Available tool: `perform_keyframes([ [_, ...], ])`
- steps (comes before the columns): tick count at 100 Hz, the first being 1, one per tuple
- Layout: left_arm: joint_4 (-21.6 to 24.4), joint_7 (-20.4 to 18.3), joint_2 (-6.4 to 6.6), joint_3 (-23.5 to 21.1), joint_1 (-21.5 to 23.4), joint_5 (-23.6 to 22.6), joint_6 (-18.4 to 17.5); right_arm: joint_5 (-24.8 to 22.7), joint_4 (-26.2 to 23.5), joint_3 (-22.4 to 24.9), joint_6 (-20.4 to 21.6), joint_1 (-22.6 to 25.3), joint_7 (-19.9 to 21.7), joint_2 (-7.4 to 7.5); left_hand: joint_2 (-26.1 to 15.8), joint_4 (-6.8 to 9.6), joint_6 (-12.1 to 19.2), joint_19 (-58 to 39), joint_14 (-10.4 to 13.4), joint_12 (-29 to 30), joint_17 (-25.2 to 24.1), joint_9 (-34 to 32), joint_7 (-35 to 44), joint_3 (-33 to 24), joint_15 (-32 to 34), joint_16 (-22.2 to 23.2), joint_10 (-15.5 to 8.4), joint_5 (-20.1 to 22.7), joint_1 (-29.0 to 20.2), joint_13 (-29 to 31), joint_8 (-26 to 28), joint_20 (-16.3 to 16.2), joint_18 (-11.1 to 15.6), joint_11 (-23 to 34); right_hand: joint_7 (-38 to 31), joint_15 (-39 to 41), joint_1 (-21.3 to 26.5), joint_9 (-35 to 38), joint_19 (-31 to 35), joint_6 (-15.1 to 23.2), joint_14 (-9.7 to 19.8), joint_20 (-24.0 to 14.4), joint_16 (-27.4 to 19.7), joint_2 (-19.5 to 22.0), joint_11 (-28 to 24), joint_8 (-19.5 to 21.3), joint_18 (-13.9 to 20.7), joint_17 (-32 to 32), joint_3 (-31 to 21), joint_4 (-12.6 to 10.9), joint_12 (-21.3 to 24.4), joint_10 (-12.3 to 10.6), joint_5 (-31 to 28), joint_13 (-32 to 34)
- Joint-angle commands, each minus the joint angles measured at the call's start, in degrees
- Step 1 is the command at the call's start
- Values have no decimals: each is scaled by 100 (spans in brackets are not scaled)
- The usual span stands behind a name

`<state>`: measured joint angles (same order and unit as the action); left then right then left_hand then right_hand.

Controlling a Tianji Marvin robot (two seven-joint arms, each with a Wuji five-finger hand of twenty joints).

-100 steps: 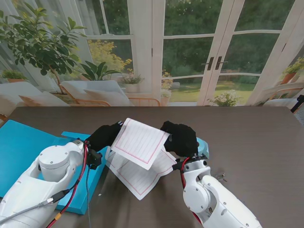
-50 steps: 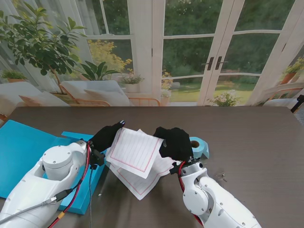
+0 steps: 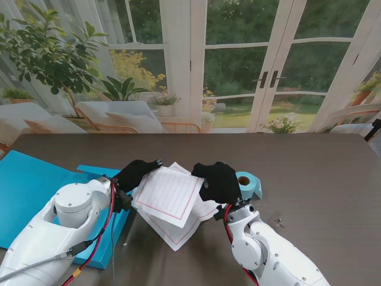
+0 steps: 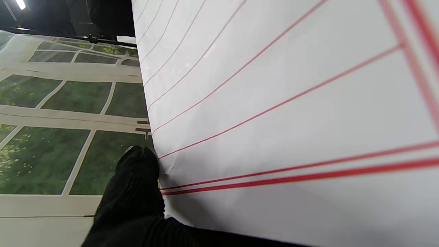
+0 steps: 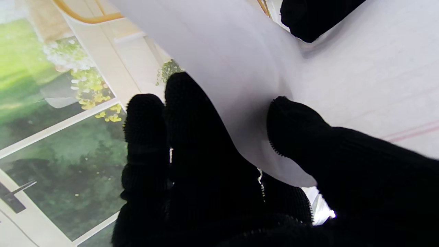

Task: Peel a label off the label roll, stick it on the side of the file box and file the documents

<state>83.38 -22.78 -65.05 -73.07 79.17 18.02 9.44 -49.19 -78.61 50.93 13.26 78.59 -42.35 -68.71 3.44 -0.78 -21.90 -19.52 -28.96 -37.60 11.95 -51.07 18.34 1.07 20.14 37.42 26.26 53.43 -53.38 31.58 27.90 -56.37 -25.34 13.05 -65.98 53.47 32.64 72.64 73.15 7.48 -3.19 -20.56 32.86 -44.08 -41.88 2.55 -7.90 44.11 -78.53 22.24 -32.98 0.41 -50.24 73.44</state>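
light: bright daylight through glass doors (image 3: 238, 65) | table (image 3: 321, 173): soft sheen, faint shadows | wrist views: close sheet (image 4: 291, 103) blurred, black gloves featureless, edges warped

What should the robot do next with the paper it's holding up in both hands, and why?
Probably carry the lined sheet left toward the blue file box. The left hand and right hand each pinch an edge, so the sheet is lifted off the papers lying under it, and the box lies open beside the left arm.
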Motion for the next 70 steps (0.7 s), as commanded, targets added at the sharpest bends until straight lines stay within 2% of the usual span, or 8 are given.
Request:
perform_keyframes([
  [1, 44, -111, 4, 15, 12, -31, -57, -36, 31, -8, 29, -28, 72, 8, 247, 98, 18, -232, -91, -412, 158, -214, 308, -91, 462, 447, -163, -113, -329, 159, 268, -379, -53, 231, -503, 99, 282, 151, 247, 466, 122, -68, 13, -63, -129, 184, 157, 358, -507, 19, -87, -57, -106, 189],
  [17, -5, 76, -30, 57, 26, -97, -260, -128, 129, -31, 120, -87, 37, 37, 324, 142, 86, -1169, -182, -1367, 111, -607, 1331, -240, 1536, 968, -233, -166, -827, 366, 682, -1108, -92, 801, -500, 56, 274, 119, 244, 460, 120, -72, -8, -59, -111, 189, 145, 313, -506, 23, -57, -63, -87, 187],
  [25, -8, 186, -56, 69, 49, -74, -343, -162, 165, -44, 144, -106, 29, 48, 517, 121, 124, -2970, -302, -1922, -233, -814, 1745, -447, 2282, 1328, -267, -237, -1060, 571, 596, -989, -57, 1278, -489, 8, 265, 101, 258, 448, 114, -82, -29, -53, -91, 190, 104, 260, -507, 26, -17, -67, -69, 181],
  [27, -12, 218, -61, 76, 53, -79, -374, -166, 174, -46, 151, -110, 27, 49, 546, 103, 134, -3604, -340, -2176, -270, -919, 1882, -511, 2575, 1498, -286, -243, -1103, 693, 521, -740, -67, 1460, -480, -5, 259, 95, 259, 444, 108, -83, -35, -50, -85, 186, 94, 239, -506, 27, -7, -70, -55, 179],
  [37, -23, 361, -87, 101, 79, -106, -523, -198, 216, -54, 184, -129, 20, 61, 595, 73, 30, -5472, -282, -2736, 23, -1159, 2256, -697, 4030, 2062, -388, -282, -1222, 1297, 454, -504, -142, 2239, -428, -168, 230, 46, 287, 411, 85, -97, -101, -43, -37, 187, -16, 103, -512, 36, 95, -85, 11, 180],
  [47, -13, 437, -108, 99, 118, -49, -639, -220, 253, -60, 185, -149, 26, 72, 582, 46, -76, -5918, 11, -2960, 579, -1254, 2531, -713, 4880, 2234, -485, -376, -1312, 1804, 514, -489, -321, 2686, -370, -316, 202, 2, 284, 349, 41, -90, -154, -71, 1, 170, -84, 4, -518, 36, 156, -92, 69, 158],
  [56, 3, 525, -133, 95, 166, 28, -763, -219, 299, -70, 168, -172, 17, 70, 568, 38, -95, -6037, 205, -3026, 798, -1269, 2718, -691, 5086, 2181, -569, -487, -1397, 1967, 552, -522, -349, 2838, -278, -482, 25, -51, 305, 213, 21, -76, -194, -249, 17, 166, -122, -61, -585, -2, 206, -85, 177, 169],
  [70, 40, 628, -169, 73, 244, 187, -883, -219, 344, -78, 99, -192, 67, 80, 733, 158, -55, -6104, 269, -3071, 960, -1339, 3172, -944, 5168, 2066, -644, -601, -1380, 2095, 457, -496, -406, 2979, -145, -886, -340, -384, 279, -112, -62, -46, -295, -626, -3, 245, -213, -273, -738, -52, 225, 6, 582, 147],
])
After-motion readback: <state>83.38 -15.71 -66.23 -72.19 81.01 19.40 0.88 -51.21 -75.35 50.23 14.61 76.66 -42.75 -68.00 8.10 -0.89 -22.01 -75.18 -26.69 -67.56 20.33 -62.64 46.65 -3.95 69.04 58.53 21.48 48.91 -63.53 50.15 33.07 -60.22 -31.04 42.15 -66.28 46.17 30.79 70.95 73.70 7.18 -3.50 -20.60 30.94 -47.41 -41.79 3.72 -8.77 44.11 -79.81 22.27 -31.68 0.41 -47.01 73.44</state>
